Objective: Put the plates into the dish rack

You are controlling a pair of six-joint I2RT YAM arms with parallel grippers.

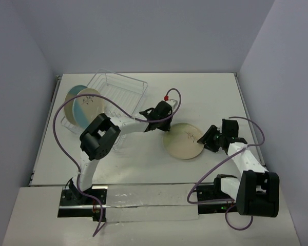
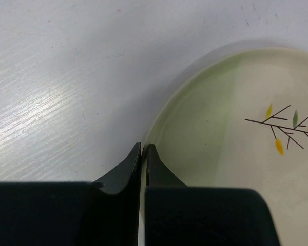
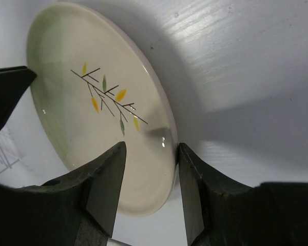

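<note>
A cream plate with a pale-green segment and a twig drawing (image 1: pixel 184 139) sits mid-table. My left gripper (image 1: pixel 166 125) is shut on the left rim, as the left wrist view shows (image 2: pixel 143 146), with the plate (image 2: pixel 236 154) to its right. My right gripper (image 1: pixel 208 138) is open at the plate's right rim. In the right wrist view (image 3: pixel 152 145) one finger stands over the plate's face (image 3: pixel 92 102) and the other outside the rim. Two plates with light-blue segments (image 1: pixel 86 105) stand at the left end of the wire dish rack (image 1: pixel 124 87).
The rack stands at the back left of the white table (image 1: pixel 210 97). Purple cables loop over both arms. Grey walls close in the table on three sides. The left gripper's black body (image 3: pixel 7 92) shows at the left of the right wrist view.
</note>
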